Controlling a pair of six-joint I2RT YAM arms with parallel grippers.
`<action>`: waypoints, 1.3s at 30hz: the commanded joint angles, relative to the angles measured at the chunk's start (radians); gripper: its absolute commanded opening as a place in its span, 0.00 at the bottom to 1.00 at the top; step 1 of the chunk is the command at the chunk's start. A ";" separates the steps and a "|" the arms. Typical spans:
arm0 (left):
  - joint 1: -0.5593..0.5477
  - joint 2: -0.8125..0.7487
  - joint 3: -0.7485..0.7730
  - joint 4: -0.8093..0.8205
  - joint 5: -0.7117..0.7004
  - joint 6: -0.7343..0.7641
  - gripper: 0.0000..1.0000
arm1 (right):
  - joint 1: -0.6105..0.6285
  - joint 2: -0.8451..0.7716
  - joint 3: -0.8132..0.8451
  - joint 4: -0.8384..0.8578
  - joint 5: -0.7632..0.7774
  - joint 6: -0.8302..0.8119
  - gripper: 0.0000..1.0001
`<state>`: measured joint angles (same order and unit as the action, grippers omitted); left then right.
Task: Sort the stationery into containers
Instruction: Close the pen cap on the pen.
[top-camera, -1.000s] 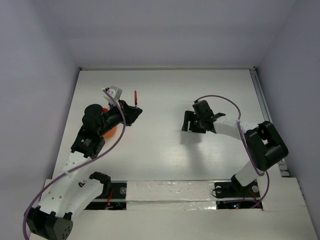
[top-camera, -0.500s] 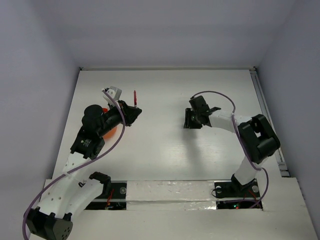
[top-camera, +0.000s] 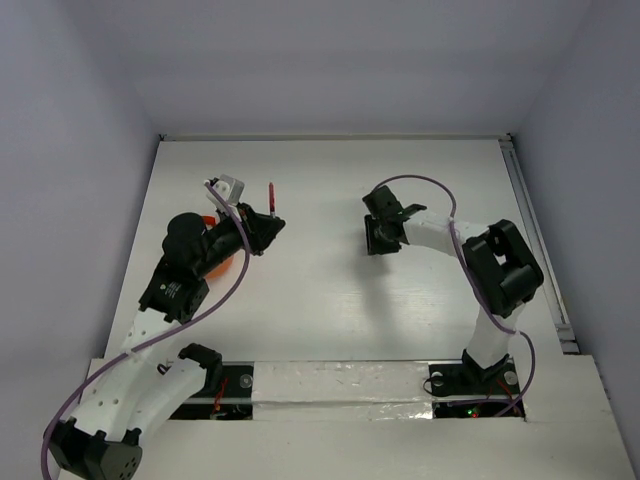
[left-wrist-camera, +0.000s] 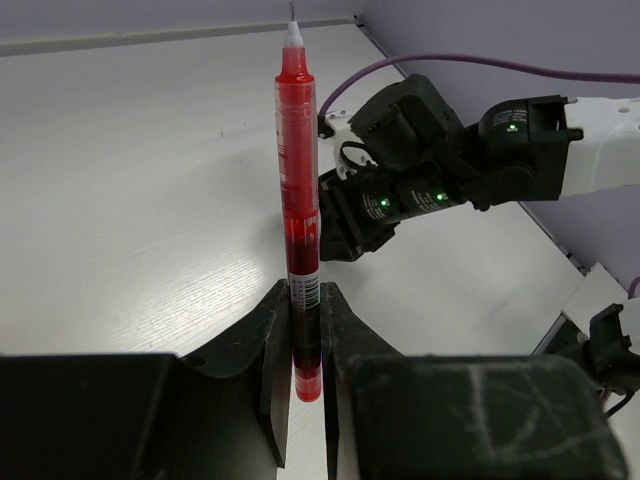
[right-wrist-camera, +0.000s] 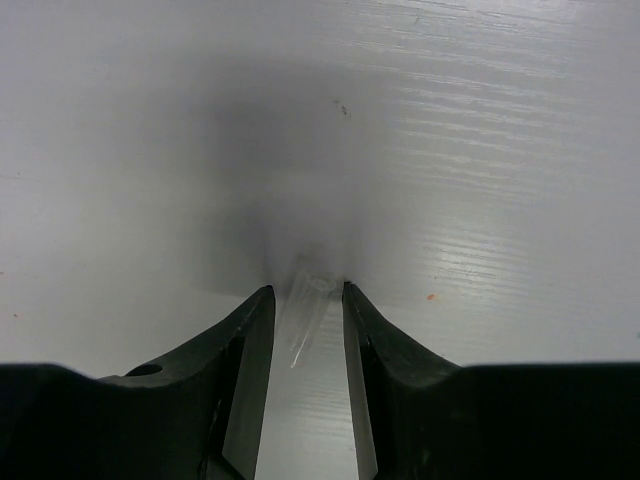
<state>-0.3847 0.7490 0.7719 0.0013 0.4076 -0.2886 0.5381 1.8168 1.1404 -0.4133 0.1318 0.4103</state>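
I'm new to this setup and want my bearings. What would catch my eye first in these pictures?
The red pen, pinched near one end by the left gripper and jutting straight out past its fingertips, dominates the left wrist view. Across the white table, the right gripper is down with its jaws either side of a small clear piece; whether it is gripped cannot be told. An orange pot peeks out under the left arm.
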 joint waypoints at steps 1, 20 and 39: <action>-0.011 -0.020 0.041 0.031 -0.006 0.014 0.00 | 0.030 0.071 0.021 -0.116 0.095 -0.018 0.40; -0.039 -0.007 0.036 0.034 -0.016 0.016 0.00 | 0.082 0.121 0.025 -0.130 0.124 0.036 0.00; -0.039 0.144 0.001 0.149 0.166 -0.037 0.00 | 0.082 -0.436 -0.042 0.760 -0.184 0.142 0.00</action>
<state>-0.4191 0.8944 0.7719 0.0578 0.5175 -0.3099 0.6106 1.3922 1.0668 0.0475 0.0246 0.4824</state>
